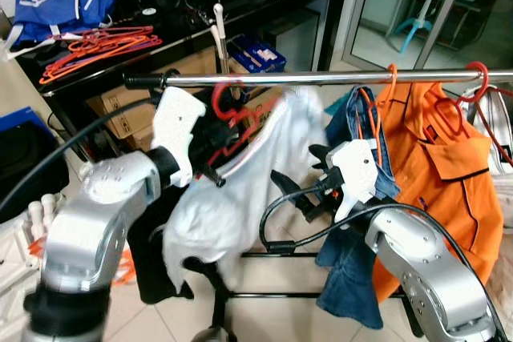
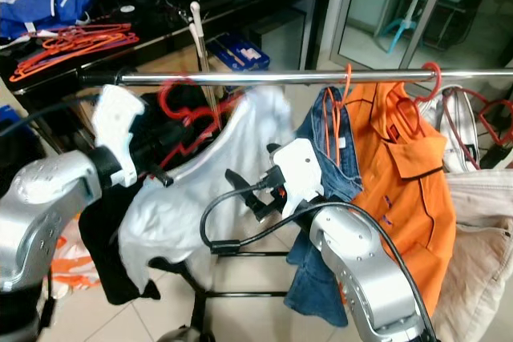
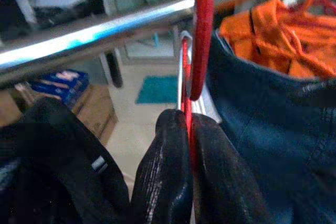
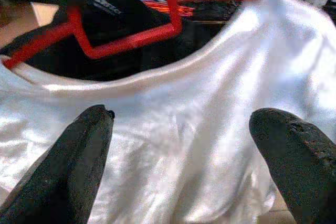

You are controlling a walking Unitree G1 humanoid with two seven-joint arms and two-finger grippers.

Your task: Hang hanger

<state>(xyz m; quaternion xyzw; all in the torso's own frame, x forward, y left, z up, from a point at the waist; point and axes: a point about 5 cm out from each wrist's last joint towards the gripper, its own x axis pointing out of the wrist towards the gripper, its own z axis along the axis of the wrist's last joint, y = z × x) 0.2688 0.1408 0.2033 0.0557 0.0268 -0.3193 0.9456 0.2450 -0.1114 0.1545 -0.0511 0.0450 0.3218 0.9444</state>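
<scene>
Fingers of the left gripper (image 3: 188, 150) pinch the red hanger (image 1: 232, 122) just under its hook, which is in front of the silver rail (image 1: 321, 78). A white shirt (image 1: 232, 198) hangs on this hanger, tilted, just below the rail. Right of it, the right gripper (image 4: 184, 156) faces the white cloth with its jaws spread wide, holding nothing. Farther right on the rail hang blue jeans (image 1: 357, 270) and an orange shirt (image 1: 437, 166).
</scene>
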